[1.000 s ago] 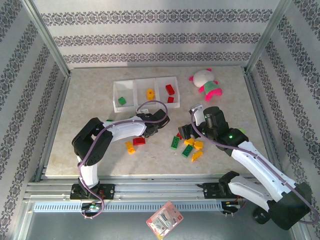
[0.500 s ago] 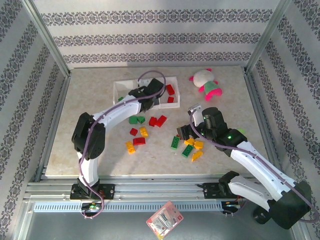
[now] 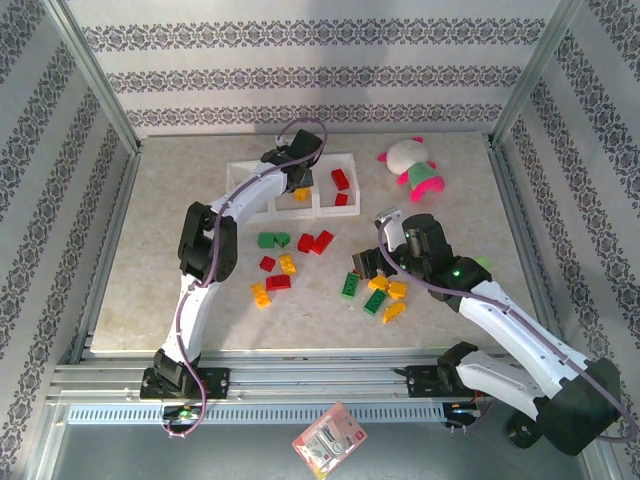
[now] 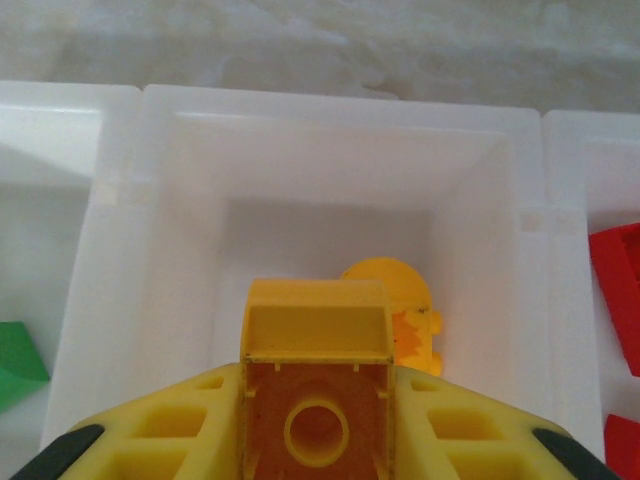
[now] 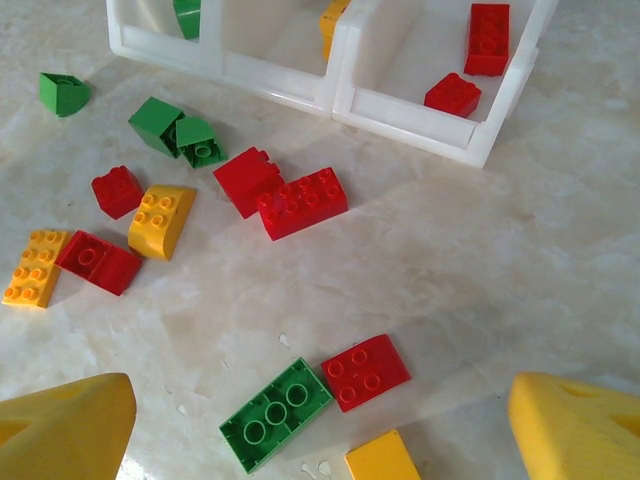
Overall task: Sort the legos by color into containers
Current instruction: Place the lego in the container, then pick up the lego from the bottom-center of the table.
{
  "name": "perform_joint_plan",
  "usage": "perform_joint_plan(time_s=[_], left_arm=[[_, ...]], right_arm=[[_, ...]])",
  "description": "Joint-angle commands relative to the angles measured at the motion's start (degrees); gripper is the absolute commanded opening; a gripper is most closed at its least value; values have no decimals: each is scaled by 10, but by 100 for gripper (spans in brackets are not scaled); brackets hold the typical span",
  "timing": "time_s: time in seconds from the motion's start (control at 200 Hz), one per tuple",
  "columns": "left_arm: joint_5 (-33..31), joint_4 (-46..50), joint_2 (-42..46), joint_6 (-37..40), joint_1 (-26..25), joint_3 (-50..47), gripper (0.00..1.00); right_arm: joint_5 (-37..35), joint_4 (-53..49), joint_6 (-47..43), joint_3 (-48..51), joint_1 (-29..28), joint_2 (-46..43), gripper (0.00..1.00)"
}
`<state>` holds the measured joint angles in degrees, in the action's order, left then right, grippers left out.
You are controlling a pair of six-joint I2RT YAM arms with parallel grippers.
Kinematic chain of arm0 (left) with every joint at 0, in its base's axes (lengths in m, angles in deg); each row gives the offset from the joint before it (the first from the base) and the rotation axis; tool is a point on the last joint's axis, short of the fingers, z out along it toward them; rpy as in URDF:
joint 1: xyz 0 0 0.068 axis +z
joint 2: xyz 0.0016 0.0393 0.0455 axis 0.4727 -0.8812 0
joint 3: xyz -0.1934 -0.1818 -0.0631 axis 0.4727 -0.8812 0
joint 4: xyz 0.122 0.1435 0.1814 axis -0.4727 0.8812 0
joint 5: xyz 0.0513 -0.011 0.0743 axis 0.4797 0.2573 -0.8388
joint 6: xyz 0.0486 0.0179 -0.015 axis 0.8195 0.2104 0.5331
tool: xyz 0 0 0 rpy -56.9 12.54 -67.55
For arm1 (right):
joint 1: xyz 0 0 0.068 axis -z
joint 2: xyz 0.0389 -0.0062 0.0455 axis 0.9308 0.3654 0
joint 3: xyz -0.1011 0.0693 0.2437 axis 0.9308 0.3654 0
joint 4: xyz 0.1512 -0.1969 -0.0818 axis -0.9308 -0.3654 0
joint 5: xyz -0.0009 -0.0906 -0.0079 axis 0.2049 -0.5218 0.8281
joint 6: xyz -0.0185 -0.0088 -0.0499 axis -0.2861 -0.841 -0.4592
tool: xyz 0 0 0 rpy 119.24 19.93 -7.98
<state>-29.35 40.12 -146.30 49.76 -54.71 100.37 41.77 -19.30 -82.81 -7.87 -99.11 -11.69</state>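
Left gripper [image 4: 316, 405] moved over tray [image 4: 330, 108] middle compartment, gripping yellow brick [image 4: 316, 325]

Left arm stretches far forward, left hand [image 3: 297, 180] pinched narrow; right arm bent, right hand [image 3: 366, 265] spread wide.

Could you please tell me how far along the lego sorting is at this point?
Early days. Done: the tray holds a green brick in its left compartment, a yellow piece in the middle, two red bricks on the right. In hand: the left gripper holds a yellow brick over the middle compartment; the right gripper hangs open. Left: over a dozen loose legos on the table.
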Motion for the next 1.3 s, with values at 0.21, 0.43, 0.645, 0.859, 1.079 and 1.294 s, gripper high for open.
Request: perform_joint_plan(time_s=[0.21, 0.43, 0.645, 0.859, 1.079, 1.294], left_arm=[[18, 42, 19, 24, 5, 18, 66], [20, -11, 129, 37, -2, -101, 92], [63, -88, 272, 35, -12, -292, 99], [45, -110, 419, -15, -12, -471, 99], [39, -90, 545, -59, -12, -607, 99], [24, -68, 606, -89, -11, -678, 99]], right_arm=[[-10, 15, 7, 4, -13, 13, 95], [-12, 16, 12, 1, -23, 13, 96], [-42, -7, 126, 13, -41, 17, 94], [-146, -35, 295, 20, -122, 64, 94], [-179, -33, 417, 10, -168, 157, 93], [-175, -12, 471, -5, -172, 239, 82]])
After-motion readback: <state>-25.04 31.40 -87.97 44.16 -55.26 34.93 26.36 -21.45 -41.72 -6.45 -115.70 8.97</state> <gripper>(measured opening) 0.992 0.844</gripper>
